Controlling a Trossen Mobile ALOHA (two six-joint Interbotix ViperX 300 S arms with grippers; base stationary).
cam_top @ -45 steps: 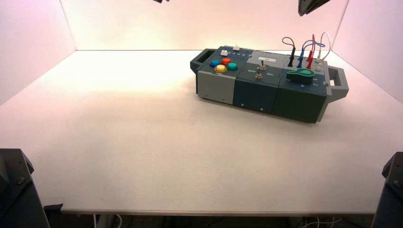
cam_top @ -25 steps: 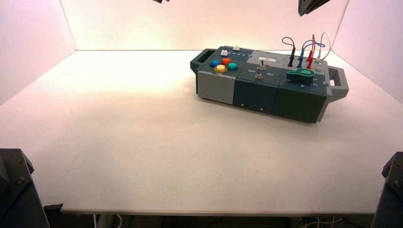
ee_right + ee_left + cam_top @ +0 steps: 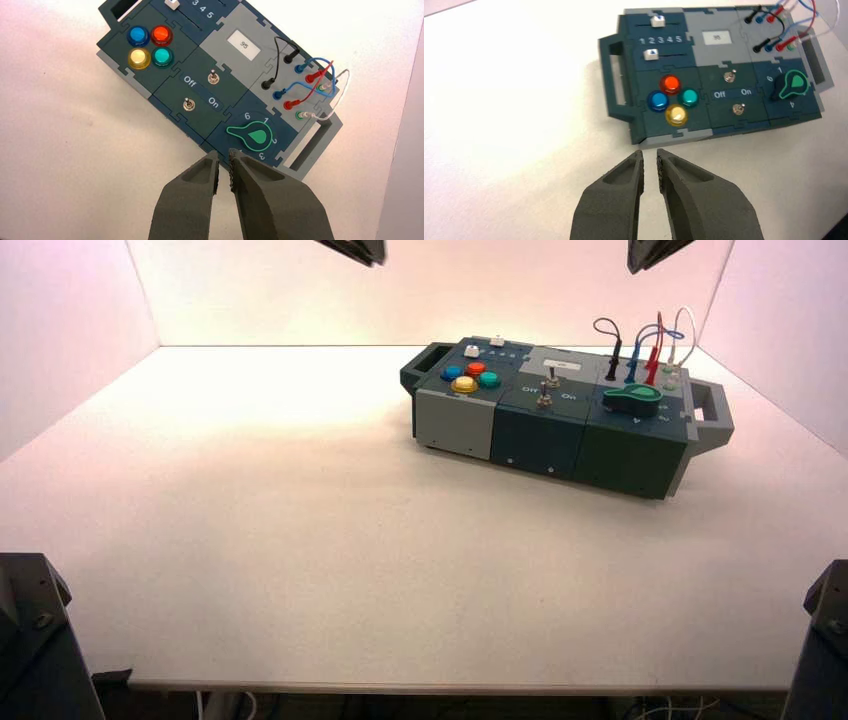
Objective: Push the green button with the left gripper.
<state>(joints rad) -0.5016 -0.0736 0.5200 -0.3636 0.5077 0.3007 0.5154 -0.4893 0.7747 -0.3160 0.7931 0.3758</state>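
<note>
The green button (image 3: 489,380) is a small teal dome on the box's left top, in a cluster with a blue (image 3: 452,371), a red (image 3: 475,368) and a yellow button (image 3: 464,384). In the left wrist view the green button (image 3: 689,97) lies beyond my left gripper (image 3: 650,155), which hangs high above the table short of the box's near edge, fingers nearly together and holding nothing. My right gripper (image 3: 224,156) hovers high over the knob end, shut and empty; the green button also shows in that view (image 3: 162,56).
The box (image 3: 455,425) stands at the table's back right, turned slightly. It bears two sliders (image 3: 657,21), two toggle switches (image 3: 729,76) between "Off" and "On", a green teardrop knob (image 3: 632,397), a display reading 95 (image 3: 243,45) and plugged wires (image 3: 640,345).
A dark part of the left arm has come further into the top edge of the high view. The box and the right arm have not moved.
</note>
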